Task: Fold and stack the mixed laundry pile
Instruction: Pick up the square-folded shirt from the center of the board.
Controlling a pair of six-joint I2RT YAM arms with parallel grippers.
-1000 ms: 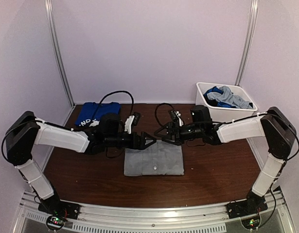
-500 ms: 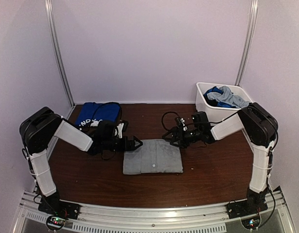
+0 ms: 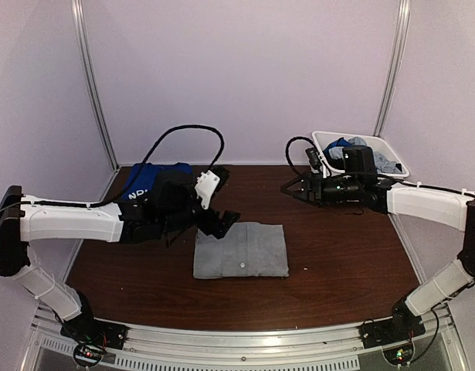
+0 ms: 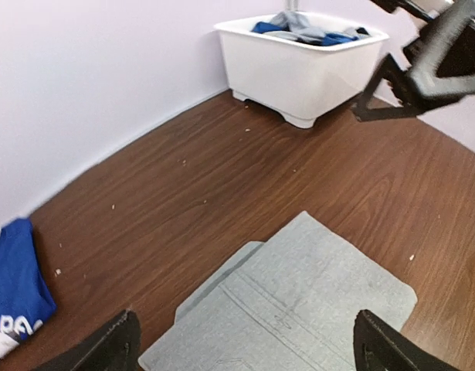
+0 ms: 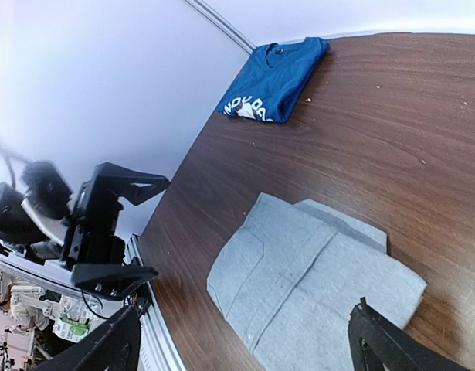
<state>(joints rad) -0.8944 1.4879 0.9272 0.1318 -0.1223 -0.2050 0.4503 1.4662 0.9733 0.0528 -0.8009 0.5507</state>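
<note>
Grey garment [image 3: 241, 251] is seen folded flat mid-table [image 3: 345, 247], with a folded blue shirt [image 3: 140, 184] parked at the far-left corner. More blue and grey laundry [image 4: 307, 27] is heaped in the white bin [image 4: 299, 73]. Left gripper [image 3: 228, 222] is held by the grey one's far-left corner and right gripper [image 3: 293, 188] nearer the bin. Both sets of jaws are spread wide, nothing gripped.

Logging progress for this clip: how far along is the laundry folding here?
Done: a blue shirt lies folded at the far left, a grey garment folded mid-table. In hand: nothing; left gripper and right gripper are open and empty. Left: stacking the two, plus clothes in the white bin.
</note>
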